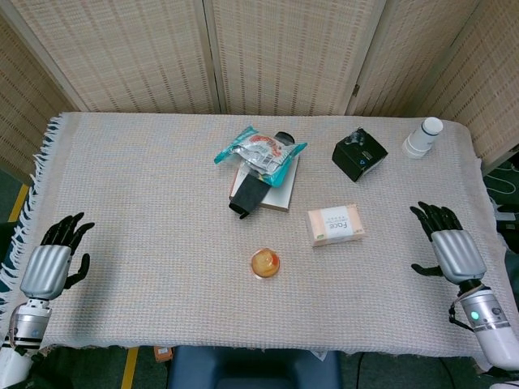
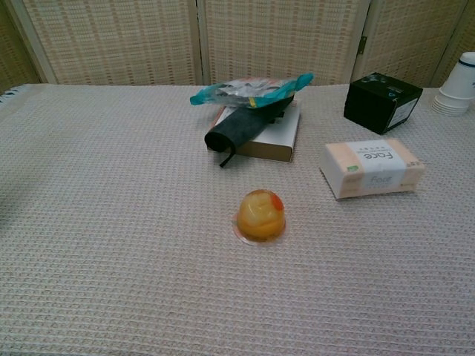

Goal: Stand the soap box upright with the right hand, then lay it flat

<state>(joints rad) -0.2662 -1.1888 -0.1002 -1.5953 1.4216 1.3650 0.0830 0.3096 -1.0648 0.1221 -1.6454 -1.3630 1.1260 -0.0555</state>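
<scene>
Both my hands are empty with fingers spread: right hand (image 1: 448,246) over the worktop (image 1: 146,203), near the flat soap box (image 1: 335,224); left hand (image 1: 53,259) at the left edge.

- Your soap box (image 1: 336,224) is pale peach and white, with grey lettering and a small green mark on its side.
- Your hands, left (image 1: 53,261) and right (image 1: 451,247), have silver backs and black fingers.
- The cloth (image 1: 146,203) is a beige waffle weave, fringed at its left edge.
- The jelly cup (image 2: 260,214) is translucent orange-yellow with a red spot.
- The snack bag (image 1: 260,152) is teal with red.
- The roll (image 2: 239,133) is black, the book (image 2: 269,136) white.
- The small box (image 1: 358,154) is black.
- The cups (image 1: 423,136) are white.
- The screens (image 1: 284,53) are woven tan.
</scene>
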